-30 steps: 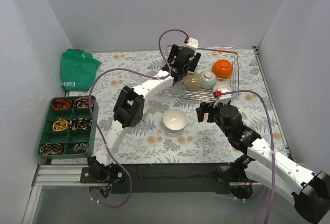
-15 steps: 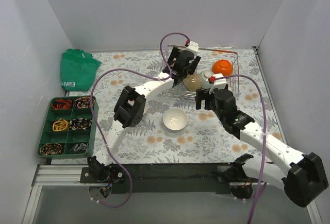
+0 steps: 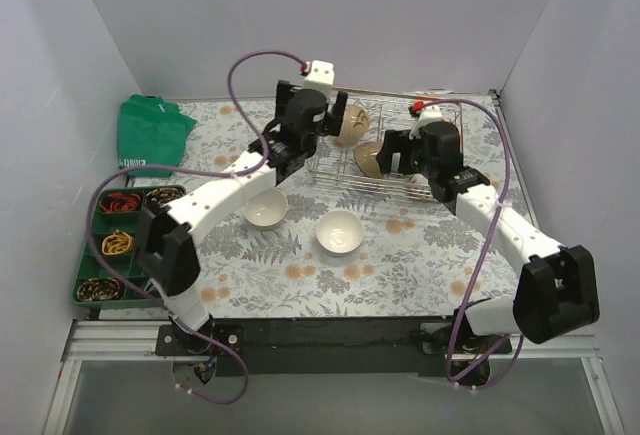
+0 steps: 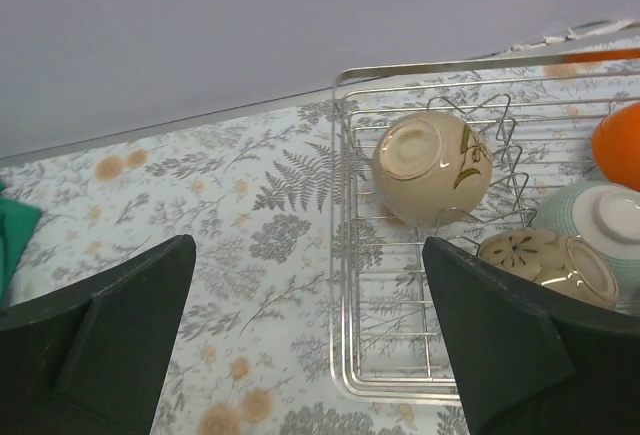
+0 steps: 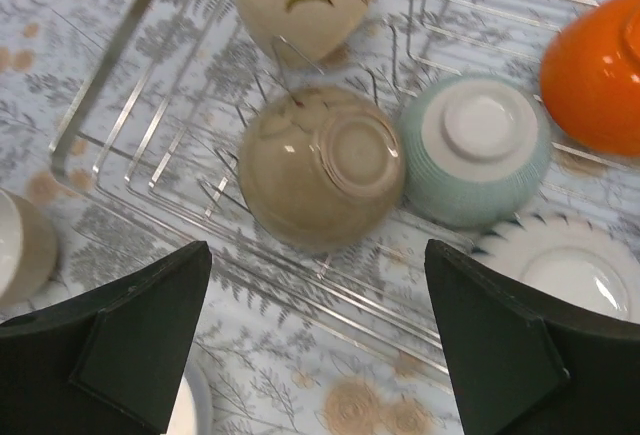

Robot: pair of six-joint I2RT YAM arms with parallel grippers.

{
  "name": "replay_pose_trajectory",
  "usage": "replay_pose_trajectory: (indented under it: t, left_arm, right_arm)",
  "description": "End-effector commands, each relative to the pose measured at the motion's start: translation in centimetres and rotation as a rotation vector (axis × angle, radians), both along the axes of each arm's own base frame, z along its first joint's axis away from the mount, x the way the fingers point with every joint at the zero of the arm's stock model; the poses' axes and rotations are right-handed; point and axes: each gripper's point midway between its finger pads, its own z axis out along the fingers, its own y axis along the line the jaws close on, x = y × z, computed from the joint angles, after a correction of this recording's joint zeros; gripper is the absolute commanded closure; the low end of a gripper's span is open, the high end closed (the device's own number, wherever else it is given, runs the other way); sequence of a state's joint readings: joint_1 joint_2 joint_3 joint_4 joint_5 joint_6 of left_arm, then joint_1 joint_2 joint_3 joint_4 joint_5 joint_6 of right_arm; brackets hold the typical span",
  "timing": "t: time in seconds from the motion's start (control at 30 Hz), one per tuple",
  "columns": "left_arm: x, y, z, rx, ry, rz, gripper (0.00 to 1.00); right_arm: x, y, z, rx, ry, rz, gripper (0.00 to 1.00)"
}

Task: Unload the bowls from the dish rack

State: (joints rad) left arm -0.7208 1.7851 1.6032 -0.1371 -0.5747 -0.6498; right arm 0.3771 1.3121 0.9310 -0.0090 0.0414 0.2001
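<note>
White arm links [image 3: 225, 193], black joints [image 3: 168, 255], purple cables [image 3: 262, 54] looped alongside; matte black wedge-shaped fingers [image 4: 110, 345].

Both arms stretch far forward from their bases, elbows bent outward. The left hand [image 3: 336, 118] points forward, its 2 fingers [image 4: 120, 325] spread wide with nothing between them. The right hand [image 3: 388, 158] points left and downward, fingers [image 5: 510, 345] likewise wide apart, empty.

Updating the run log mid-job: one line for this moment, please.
left gripper open, over left edge of dish rack | right gripper open, over tan bowl in rack | two white bowls on table
</note>
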Motion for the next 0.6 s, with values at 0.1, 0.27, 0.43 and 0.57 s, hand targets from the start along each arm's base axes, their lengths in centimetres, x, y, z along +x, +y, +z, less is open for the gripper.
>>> replay_pose_trajectory:
  t: [0.1,0.27,0.43,0.57]
  left_arm:
    - [-6.6,9.1,-0.4,-0.043,0.014,0.133,0.02]
    - [-9.8,13.5,-2.6,-0.028,0.012,0.2,0.02]
    - [-11.0,14.7,-2.7,-0.077,-0.046,0.204,0.02]
    - [-11.1,15.0,-3.2,-0.063,-0.045,0.213,0.02]
  right_arm:
    - [5.3,4.5,3.9,0.2,0.018,0.035,0.04]
    - [10.2,6.2,3.3,0.277,0.069,-0.03,0.03]
    - [14.1,7.1,2.4,0.295,0.092,-0.063,0.03]
    - [16.5,8.0,0.0,0.288,0.13,-0.066,0.03]
